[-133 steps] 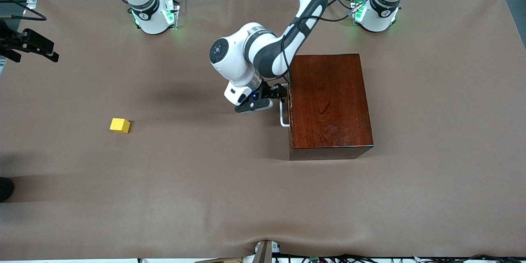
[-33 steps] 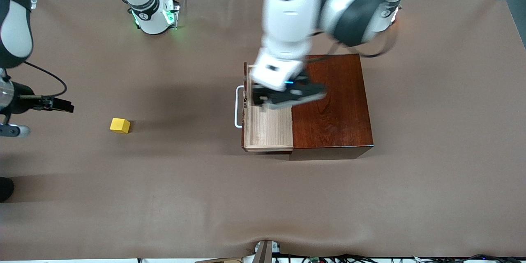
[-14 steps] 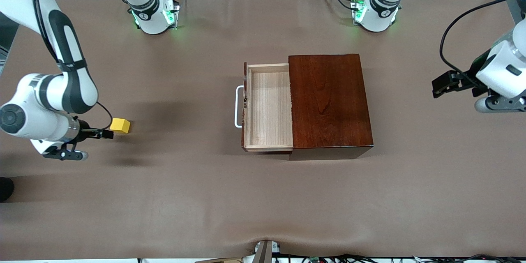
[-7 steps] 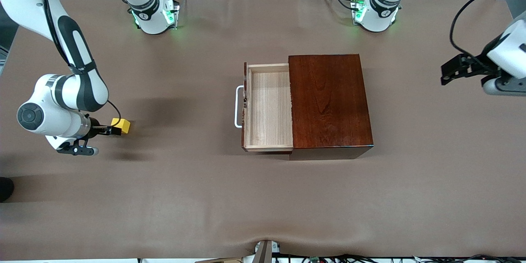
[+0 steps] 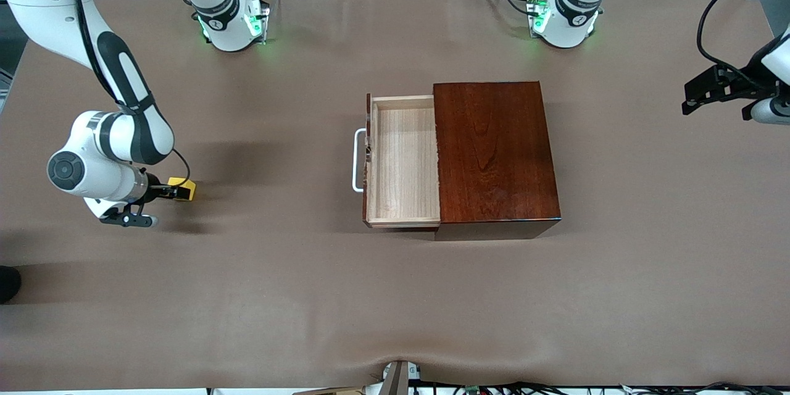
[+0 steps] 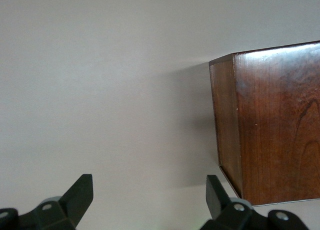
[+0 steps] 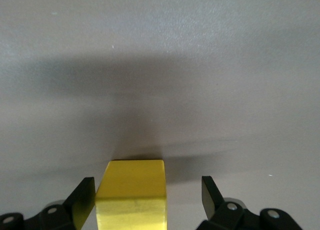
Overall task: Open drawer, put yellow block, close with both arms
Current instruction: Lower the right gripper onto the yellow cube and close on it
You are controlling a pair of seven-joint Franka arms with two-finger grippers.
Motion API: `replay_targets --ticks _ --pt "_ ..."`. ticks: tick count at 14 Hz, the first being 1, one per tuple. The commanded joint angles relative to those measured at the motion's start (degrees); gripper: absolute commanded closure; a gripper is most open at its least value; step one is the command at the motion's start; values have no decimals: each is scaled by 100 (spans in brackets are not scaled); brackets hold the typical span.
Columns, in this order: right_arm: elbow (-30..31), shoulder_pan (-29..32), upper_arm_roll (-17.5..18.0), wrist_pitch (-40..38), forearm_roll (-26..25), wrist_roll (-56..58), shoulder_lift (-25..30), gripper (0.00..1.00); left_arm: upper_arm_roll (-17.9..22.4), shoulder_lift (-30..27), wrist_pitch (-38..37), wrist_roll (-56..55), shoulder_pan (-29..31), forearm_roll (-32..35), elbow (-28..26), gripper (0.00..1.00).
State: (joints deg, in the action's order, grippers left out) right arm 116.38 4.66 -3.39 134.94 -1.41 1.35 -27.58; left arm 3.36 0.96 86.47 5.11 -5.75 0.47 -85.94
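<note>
The yellow block (image 5: 184, 189) sits on the table toward the right arm's end. My right gripper (image 5: 168, 191) is down at it, open, with the yellow block (image 7: 132, 190) between its fingers: one finger (image 7: 84, 197) is close against a side and the other (image 7: 210, 192) stands off with a gap. The drawer (image 5: 401, 160) is pulled out of the dark wooden box (image 5: 494, 151), its pale tray bare, its white handle (image 5: 356, 160) toward the block. My left gripper (image 5: 710, 87) hangs open over the table's edge at the left arm's end; my left gripper (image 6: 149, 200) holds nothing.
Brown mat (image 5: 308, 296) covers the table. The box's back corner (image 6: 270, 125) shows in the left wrist view. Both arm bases (image 5: 231, 18) glow green along the edge farthest from the front camera.
My right gripper has slid forward until its fingers straddle the yellow block, and they have started to narrow. My left arm has drawn farther off from the box. The drawer stays open.
</note>
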Motion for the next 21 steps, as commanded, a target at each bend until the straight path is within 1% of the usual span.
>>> replay_targets --ticks 1,5,7,8,9,10,11,12,14,16,19,21 --pt "87 105 93 15 18 -55 86 27 -126 -193 37 8 136 -3 -196 0" --pt "104 52 111 -126 18 -600 94 28 -117 -184 -96 -10 127 -3 -169 0" --pt "104 43 111 -205 18 -618 103 28 -160 -202 -157 -272 75 -11 -152 0" --pt "104 52 111 -249 18 -618 112 38 -248 -202 -235 -326 83 -12 -152 0" --pt "104 52 111 -267 18 -618 121 61 -275 -219 -254 -326 118 -3 -160 0" --pt "96 43 120 -302 18 -618 130 78 -284 -246 -254 -326 127 -3 -178 0" --pt "87 43 120 -319 18 -618 138 90 -284 -246 -263 -326 118 -3 -187 0" --pt "78 35 120 -328 18 -627 156 100 -284 -255 -263 -326 118 -3 -178 0" --pt "17 26 128 -503 18 -636 209 100 -293 -272 -263 -326 83 -3 -169 0" --pt "-106 8 137 -828 18 -653 349 100 -432 -307 -263 -370 109 -3 -213 0" --pt "-387 -114 321 -1565 88 -1441 603 100 -442 -299 -263 -405 127 -3 -222 0" --pt "-467 -333 331 -1909 88 -1803 901 100 -442 -299 -263 -388 136 -3 -231 0"
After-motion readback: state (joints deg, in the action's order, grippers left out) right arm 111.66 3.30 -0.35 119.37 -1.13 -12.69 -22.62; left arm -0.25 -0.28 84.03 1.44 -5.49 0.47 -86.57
